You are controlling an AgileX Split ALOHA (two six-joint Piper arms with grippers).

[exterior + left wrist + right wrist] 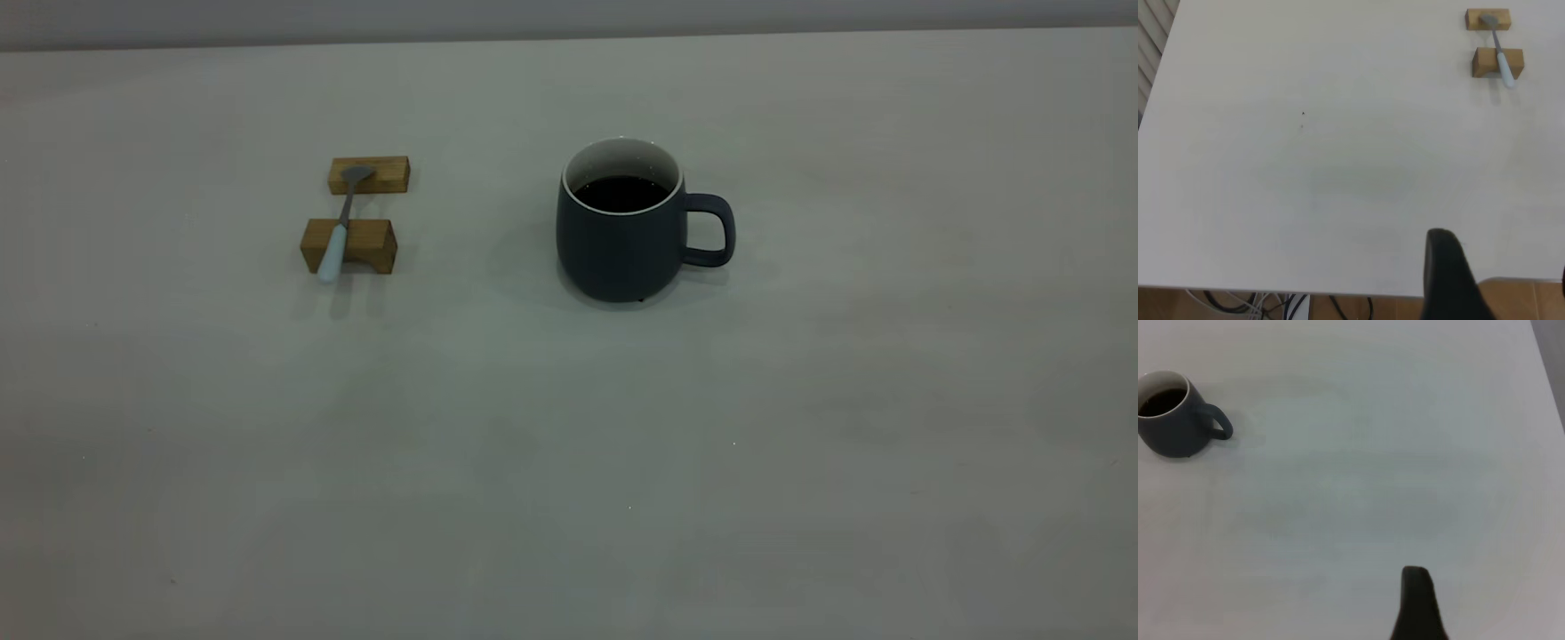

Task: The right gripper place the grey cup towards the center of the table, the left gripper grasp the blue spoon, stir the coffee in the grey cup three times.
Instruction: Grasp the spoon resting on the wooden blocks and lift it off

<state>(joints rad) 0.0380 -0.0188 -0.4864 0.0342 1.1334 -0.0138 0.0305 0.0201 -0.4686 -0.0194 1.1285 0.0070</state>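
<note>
Exterior, table [800, 498]: a wide, plain, matte off-white top.
Exterior, grey cup [622, 240]: a rounded slate-grey matte mug with a white inside and a thin white rim, upright near the table's middle, its loop handle toward the right edge.
Exterior, coffee [621, 193]: a dark, nearly black liquid inside the cup.
Exterior, blue spoon [340, 229]: slim, with a pale blue handle and a grey metal bowl, bridging two wooden blocks [349, 245] toward the left edge.
Exterior, arms: neither was in view.
Left wrist, left gripper [1451, 277]: one dark finger showed above the table's near edge, well apart from the spoon [1500, 55]; its opening could not be told.
Right wrist, right gripper [1418, 603]: one dark finger showed, well apart from the cup [1175, 420]; its opening could not be told.
</note>
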